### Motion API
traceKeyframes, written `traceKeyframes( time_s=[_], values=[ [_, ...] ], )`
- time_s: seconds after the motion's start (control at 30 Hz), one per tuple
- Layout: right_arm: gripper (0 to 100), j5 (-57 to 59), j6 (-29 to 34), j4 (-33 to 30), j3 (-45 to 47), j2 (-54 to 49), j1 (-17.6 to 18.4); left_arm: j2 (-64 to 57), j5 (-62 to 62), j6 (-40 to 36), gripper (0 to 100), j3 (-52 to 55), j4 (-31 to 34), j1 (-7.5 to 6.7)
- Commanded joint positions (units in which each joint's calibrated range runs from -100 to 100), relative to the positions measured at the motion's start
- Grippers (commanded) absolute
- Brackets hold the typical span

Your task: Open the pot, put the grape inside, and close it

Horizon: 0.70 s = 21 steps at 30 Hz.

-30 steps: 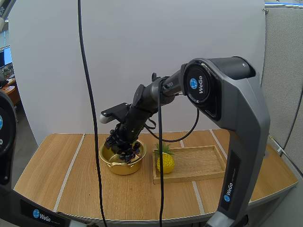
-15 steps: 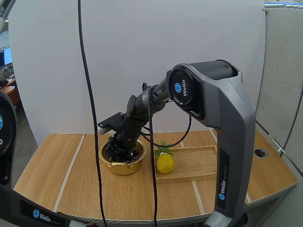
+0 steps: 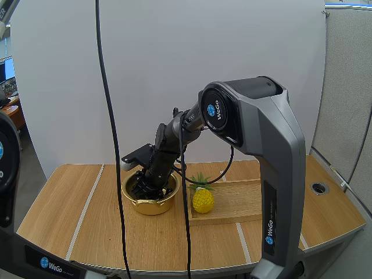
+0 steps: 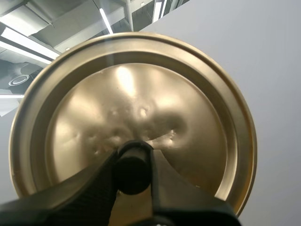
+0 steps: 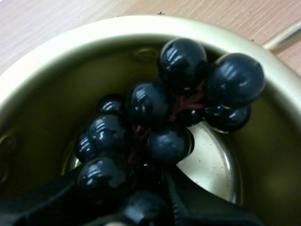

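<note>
1 pot (image 3: 150,208), 1 lid (image 4: 141,94), 1 grape bunch (image 5: 146,101), 1 pineapple (image 3: 203,199), 1 wooden tray (image 3: 244,200).

Right wrist view: the rim of the pot (image 5: 56,52) ran off the frame on both sides. The nearest grapes (image 5: 155,117) were blurred and covered the fingertips of the right end effector (image 5: 136,207), which was closed about the bunch.

High view: those fingertips sat inside the pot, screened by its rim and the wrist. The right arm (image 3: 256,174) hid the far end of the wooden tray (image 3: 232,200).

Left wrist view: the left end effector (image 4: 133,167) masked the near rim of the lid (image 4: 141,94).
</note>
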Motion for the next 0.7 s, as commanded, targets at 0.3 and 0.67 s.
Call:
traceKeyframes(
  time_s=[0.3,0.67],
  values=[
    [100,3.3,0.7,-0.3,-0.2,-1.7,0.0,-0.3,-2.1,-0.3,0,-0.6,0.5,-0.04],
    [100,6.6,1.6,-0.5,-0.6,-13.6,-0.1,-0.3,-2.1,-0.3,0,-0.6,0.5,-0.04]
  ],
)
